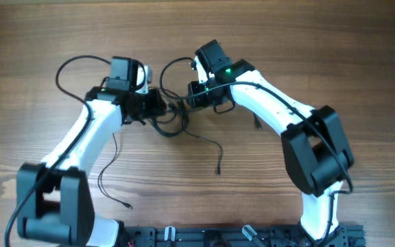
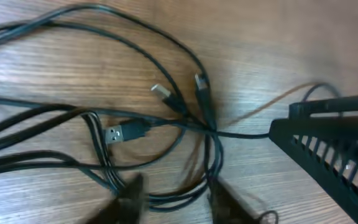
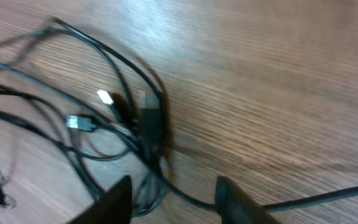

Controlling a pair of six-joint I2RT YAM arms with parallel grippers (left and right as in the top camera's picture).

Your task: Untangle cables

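Left gripper [image 2: 176,202]: fingers spread, cable strands lying in the gap. Right gripper [image 3: 173,202]: fingers likewise apart over a strand. Both heads stand close together, with the cables [image 1: 173,122] knotted between them. The tangle's long axis runs left to right, and loose tails trail toward the arm bases. One USB plug [image 2: 120,132] points left in the left wrist view. Bare wooden table [image 1: 321,41] surrounds the tangle, and its only visible edge, at the bases, is well apart.

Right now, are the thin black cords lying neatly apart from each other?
No, the cords cross and loop over one another in a tangle.

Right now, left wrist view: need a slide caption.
Left gripper, jaws apart, hovers over tangled black cables, USB plugs exposed, on the wood table.
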